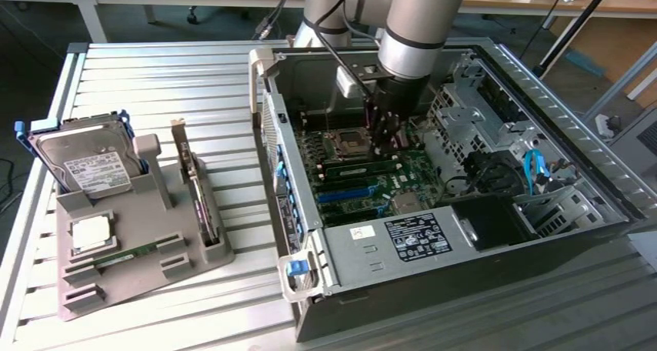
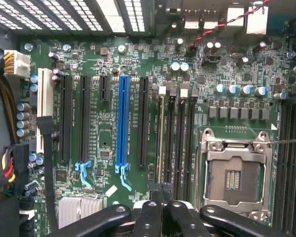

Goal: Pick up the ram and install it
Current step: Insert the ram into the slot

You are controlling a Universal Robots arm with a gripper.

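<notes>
tool point(image 2: 162, 207): black fingers closed together, over the memory slots
ram point(image 2: 161, 140): thin stick seen edge-on in a slot, running up from the fingertips
cpu socket point(image 2: 233, 173): empty, metal frame, just beside the memory slots
blue slot point(image 2: 121, 123): long, among black expansion slots

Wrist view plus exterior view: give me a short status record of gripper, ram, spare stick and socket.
gripper: gripper shut, inside the computer case, low over the motherboard
ram: ram standing edge-up in the memory slot farthest from the processor socket, directly under the gripper tips
grip on ram: cannot tell
second ram: second ram lying in the grey holder outside the case
processor socket: processor socket empty, no chip in it
</notes>
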